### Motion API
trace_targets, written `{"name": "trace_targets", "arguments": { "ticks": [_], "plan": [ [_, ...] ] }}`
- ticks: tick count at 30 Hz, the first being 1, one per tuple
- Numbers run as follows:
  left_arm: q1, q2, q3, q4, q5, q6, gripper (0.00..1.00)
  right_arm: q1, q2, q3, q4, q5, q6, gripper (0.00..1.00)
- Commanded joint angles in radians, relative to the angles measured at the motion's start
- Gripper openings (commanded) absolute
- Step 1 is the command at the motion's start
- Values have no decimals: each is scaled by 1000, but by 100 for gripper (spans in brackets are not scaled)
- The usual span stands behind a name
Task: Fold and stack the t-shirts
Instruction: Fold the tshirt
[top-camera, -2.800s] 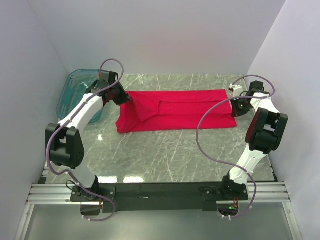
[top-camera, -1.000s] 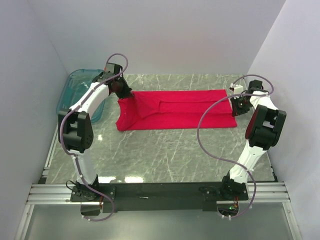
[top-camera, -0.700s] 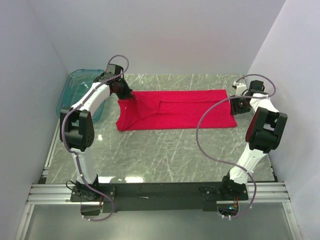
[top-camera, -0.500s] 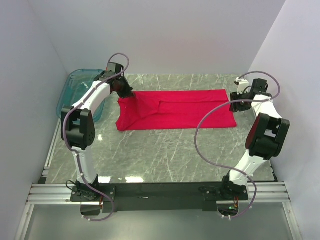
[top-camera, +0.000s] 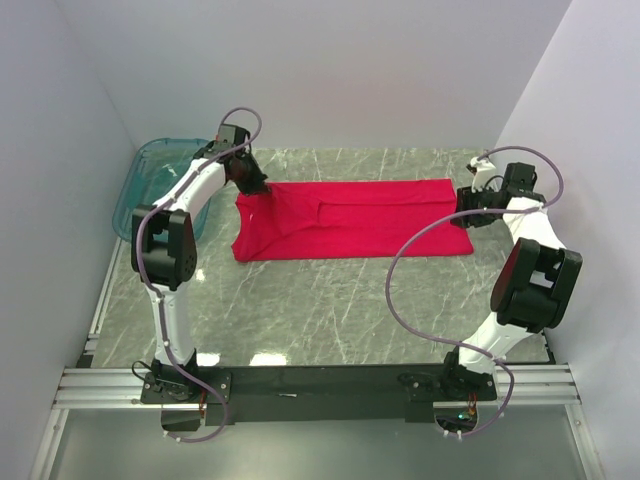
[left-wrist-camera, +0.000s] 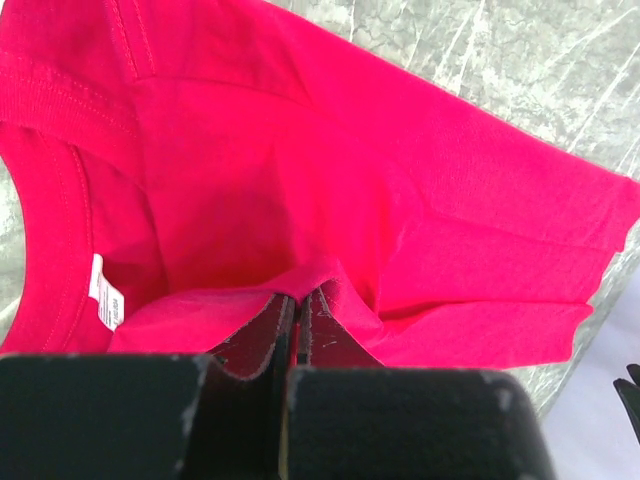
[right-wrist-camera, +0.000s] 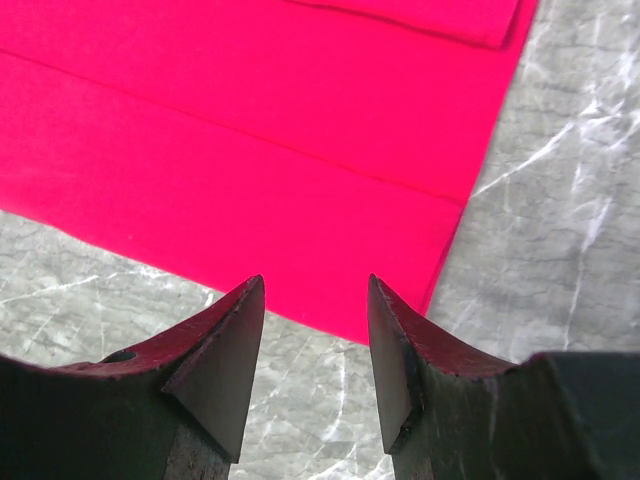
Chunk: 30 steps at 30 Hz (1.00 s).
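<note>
Red cloth fills most of both wrist views: the bright red short-sleeved cloth t-shirt (top-camera: 350, 220) lies on the far half of the grey marbled counter (top-camera: 340, 300). It is folded lengthwise into a long band that runs crosswise between the two arms. Its collar end is on the left, near but apart from the see-through teal plastic tub (top-camera: 150, 180), and its hem end is on the right. The left fingers (left-wrist-camera: 275, 330) are pressed fully together on a small pinch of cloth at the collar end, just beside the small white neck label (left-wrist-camera: 105, 293), and the cloth there is drawn up into a ridge. The right fingers (right-wrist-camera: 235, 330) stand about half open with nothing between them, hovering over the near corner of the hem end, where two layered edges lie flat and square on the counter. The lengthwise folds look done, so the step in hand is probably the crosswise fold that shortens the band. That would call for the right fingers to drop onto the hem corner and close on all the layers together. Both ends could then be lifted evenly and one laid over the other with the edges lined up. With only one shirt in view, stacking looks well off.
</note>
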Motion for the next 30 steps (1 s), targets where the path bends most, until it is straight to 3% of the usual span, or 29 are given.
{"name": "trace_targets", "arguments": {
  "ticks": [1,30],
  "plan": [
    [5,11,59,-10,-7,29,0,9,-41,-9,7,-32,3,53],
    [8,114,188,-51,11,53,0,31,-39,-6,-2,-29,3,53]
  ]
}}
